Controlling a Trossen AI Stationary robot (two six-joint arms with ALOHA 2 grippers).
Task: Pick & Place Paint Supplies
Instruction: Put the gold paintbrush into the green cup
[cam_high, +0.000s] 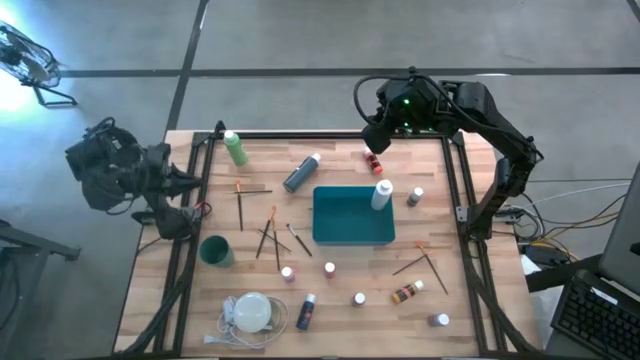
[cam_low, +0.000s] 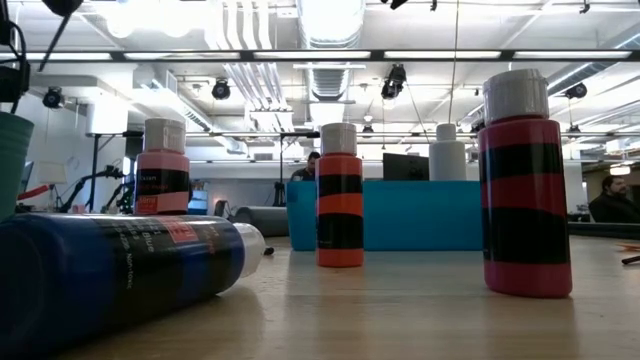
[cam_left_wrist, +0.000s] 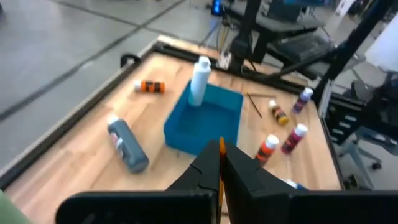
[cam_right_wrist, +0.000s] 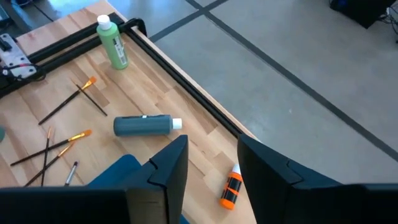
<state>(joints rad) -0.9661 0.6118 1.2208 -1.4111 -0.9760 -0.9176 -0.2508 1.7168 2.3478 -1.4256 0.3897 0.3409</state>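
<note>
floor: grey concrete | ceiling: ducts, bright lights | monitors, perhaps

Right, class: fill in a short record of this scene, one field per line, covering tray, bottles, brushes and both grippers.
tray: teal tray mid-table, white bottle standing at its corner
lying bottles: grey-blue bottle
brushes: loose brushes on the wood
left gripper: shut, at table's left edge
right gripper: open, above small orange bottle

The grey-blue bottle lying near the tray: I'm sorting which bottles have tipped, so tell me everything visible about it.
The grey-blue bottle is a slim paint bottle with a dark slate body, looking like plastic, a white cap and a small label. It lies on its side on the wooden table, cap pointing toward the far edge, just off the teal tray's far left corner. Nothing touches it; no gripper is near.
</note>
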